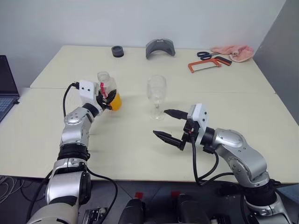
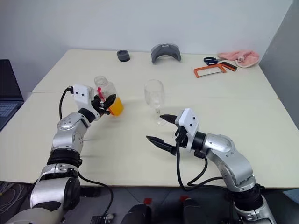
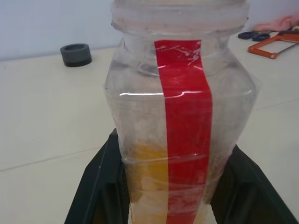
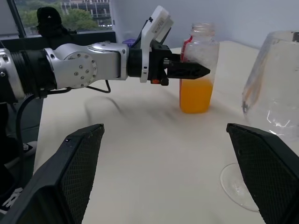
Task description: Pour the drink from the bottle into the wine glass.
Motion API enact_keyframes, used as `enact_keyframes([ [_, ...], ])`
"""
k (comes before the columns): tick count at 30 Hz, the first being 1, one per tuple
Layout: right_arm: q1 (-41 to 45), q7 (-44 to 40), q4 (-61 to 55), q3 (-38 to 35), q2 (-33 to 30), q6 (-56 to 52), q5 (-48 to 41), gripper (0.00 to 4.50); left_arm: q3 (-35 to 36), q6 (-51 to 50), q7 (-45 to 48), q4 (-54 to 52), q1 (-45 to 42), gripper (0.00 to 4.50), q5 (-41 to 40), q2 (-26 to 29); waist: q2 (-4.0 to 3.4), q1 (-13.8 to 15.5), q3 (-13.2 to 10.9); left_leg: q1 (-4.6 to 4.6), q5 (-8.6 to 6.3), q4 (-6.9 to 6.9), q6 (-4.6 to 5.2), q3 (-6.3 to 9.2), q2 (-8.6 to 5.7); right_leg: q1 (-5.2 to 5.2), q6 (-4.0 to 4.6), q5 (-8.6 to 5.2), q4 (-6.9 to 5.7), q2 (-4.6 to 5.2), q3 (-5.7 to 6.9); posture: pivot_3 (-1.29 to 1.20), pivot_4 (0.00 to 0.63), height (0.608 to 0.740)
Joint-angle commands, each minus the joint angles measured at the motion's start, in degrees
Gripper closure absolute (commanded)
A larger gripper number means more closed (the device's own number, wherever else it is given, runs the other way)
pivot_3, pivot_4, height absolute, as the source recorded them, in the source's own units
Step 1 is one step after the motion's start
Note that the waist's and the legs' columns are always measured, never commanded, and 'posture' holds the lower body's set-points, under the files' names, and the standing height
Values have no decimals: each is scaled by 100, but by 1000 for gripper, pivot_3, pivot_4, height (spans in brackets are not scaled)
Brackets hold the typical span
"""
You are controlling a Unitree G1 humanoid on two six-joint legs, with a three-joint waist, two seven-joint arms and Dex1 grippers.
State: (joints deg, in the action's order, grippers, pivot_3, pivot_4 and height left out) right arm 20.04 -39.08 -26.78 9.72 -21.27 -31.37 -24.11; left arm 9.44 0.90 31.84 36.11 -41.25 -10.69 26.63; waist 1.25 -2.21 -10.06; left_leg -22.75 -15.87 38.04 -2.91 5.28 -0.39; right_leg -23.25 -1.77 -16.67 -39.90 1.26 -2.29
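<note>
Here my right gripper (image 1: 169,125) hangs spread wide just short of the wine glass (image 1: 156,97); left of it, my left gripper (image 1: 106,100) is clamped on the uncapped bottle (image 1: 109,91), upright on the table (image 1: 140,144), drink (image 4: 196,95) filling its lower part

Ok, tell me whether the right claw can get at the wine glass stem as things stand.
Probably yes. The right claw stands open just in front of the wine glass, with bare table between them. The left claw, shut on the bottle, is off to the side.
</note>
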Motion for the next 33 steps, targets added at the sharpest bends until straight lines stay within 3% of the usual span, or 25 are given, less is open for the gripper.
enact_keyframes([
  [1,257,207,-296,-347,78,-39,-234,0,-253,451,3,-752,-213,2760,343,151,0,3,0,-1,0,1,-1,1,0,0,0,0,0,0,0,0,150,740],
  [5,479,336,-154,-613,16,-62,-320,0,-654,969,-33,-938,-418,2760,943,357,0,2,0,-1,0,1,0,1,-3,0,0,0,0,0,1,0,150,740],
  [17,1277,-579,1383,-1147,-1054,434,-178,0,-1423,2563,-395,-73,-1242,2766,2200,576,1,16,-1,1,-1,-3,3,-46,-9,-3,0,0,1,-8,-6,0,150,740],
  [33,1213,-121,1105,-980,-786,96,-192,0,-1997,3768,-1545,1030,-1986,2766,3522,721,2,29,-2,-9,-1,-3,3,-47,-8,-11,0,0,0,-3,-5,0,150,740],
])
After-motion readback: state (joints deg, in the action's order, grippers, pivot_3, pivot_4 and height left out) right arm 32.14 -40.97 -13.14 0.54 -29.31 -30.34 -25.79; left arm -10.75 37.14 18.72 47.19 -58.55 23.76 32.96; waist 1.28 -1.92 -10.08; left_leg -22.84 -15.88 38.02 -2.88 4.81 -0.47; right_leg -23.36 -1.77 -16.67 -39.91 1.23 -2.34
